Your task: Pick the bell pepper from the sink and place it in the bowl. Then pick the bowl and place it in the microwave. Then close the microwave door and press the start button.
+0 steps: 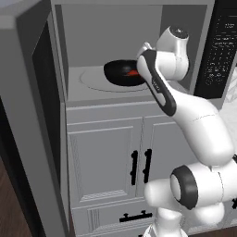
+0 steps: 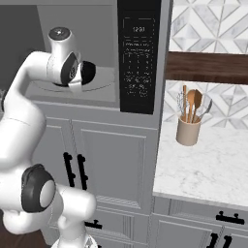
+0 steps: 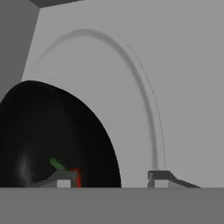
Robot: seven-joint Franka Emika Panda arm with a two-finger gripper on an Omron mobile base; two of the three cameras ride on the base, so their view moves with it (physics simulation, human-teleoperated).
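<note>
Claw [image 3: 113, 178]: spread, its two dark fingertips [image 3: 158, 178] well apart and pinching nothing; one tip sits over the bowl's near rim, the other over bare turntable.
Bowl [image 1: 124, 72]: the glossy black bowl rests on the round turntable [image 1: 95, 78] inside the microwave [image 1: 111, 28], near the middle of the cavity, right by the hand.
Bell pepper [image 1: 133, 72]: red, lying inside the bowl; in the hand view a sliver of red and its green stem show low in the bowl.
Microwave door [image 1: 28, 115]: swung wide open at the left, its dark window edge-on to the left base view.
Control panel [image 2: 138, 53]: black, at the microwave's right side; start button too small to pick out.
Bench [image 2: 203, 160]: white marble at the right, carrying a utensil crock [image 2: 188, 131], well apart from the work.
Step in hand, as judged: bowl delivered; closing the door and pressing start remain.
Risk one: one tip is so close over the rim that pulling out low could drag or tip the bowl.
Risk two: the wrist fills much of the opening, so a careless exit could knock the frame.
Risk three: if the bowl gets dragged toward the front, the door may strike it.
</note>
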